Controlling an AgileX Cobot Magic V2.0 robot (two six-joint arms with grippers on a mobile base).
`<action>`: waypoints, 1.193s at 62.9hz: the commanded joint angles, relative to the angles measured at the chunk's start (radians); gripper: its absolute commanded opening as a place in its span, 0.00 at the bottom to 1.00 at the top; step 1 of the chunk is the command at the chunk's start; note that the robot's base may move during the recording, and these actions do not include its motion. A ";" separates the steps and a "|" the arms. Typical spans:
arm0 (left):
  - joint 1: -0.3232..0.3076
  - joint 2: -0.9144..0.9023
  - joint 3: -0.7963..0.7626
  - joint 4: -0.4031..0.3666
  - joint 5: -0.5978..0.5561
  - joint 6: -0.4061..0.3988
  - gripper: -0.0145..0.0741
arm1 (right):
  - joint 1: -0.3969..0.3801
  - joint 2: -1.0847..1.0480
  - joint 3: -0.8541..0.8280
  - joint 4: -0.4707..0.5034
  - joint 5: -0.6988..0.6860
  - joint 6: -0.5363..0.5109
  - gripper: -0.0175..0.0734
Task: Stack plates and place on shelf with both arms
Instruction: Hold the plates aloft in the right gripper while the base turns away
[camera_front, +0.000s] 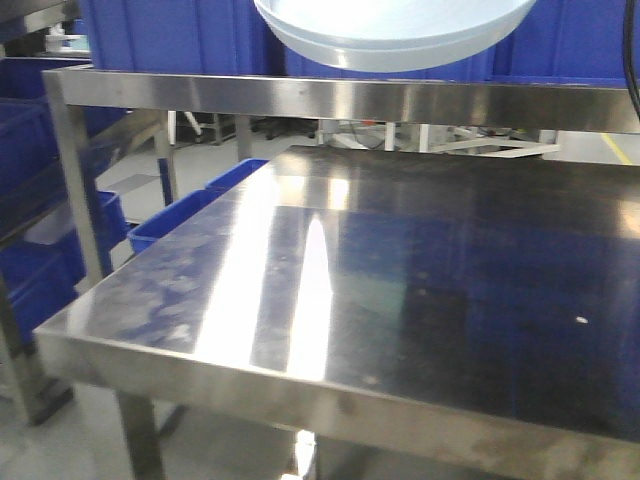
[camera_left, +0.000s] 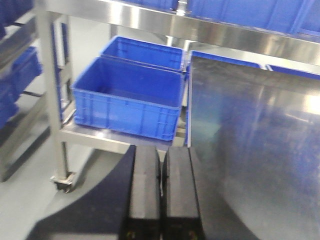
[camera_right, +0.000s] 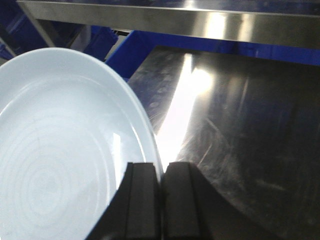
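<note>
Steel table (camera_front: 450, 280) w/ bright glare streaks; shelf (camera_front: 350, 98) runs across its far edge, blue bins (camera_left: 130, 95) sit on a low rack off its left side, grey floor below. Left gripper (camera_left: 161, 150) is by the table's left edge, fingers pressed tog., nothing btwn. Right gripper (camera_right: 161, 167) is over the table, pinched narrow on the rim of the plate (camera_right: 60, 150), which hangs in the air above the table.

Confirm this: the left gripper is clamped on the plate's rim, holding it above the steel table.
Not quite: it is the right gripper that is clamped on the rim of the plate, holding it above the steel table, as the right wrist view shows. The left gripper is shut on nothing.
</note>
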 joint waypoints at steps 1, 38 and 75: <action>-0.004 0.003 -0.030 -0.005 -0.090 -0.005 0.26 | -0.002 -0.035 -0.039 -0.001 -0.090 -0.002 0.25; -0.004 0.003 -0.030 -0.005 -0.090 -0.005 0.26 | -0.002 -0.035 -0.039 -0.001 -0.090 -0.002 0.25; -0.004 0.003 -0.030 -0.005 -0.090 -0.005 0.26 | -0.002 -0.035 -0.039 -0.001 -0.090 -0.002 0.25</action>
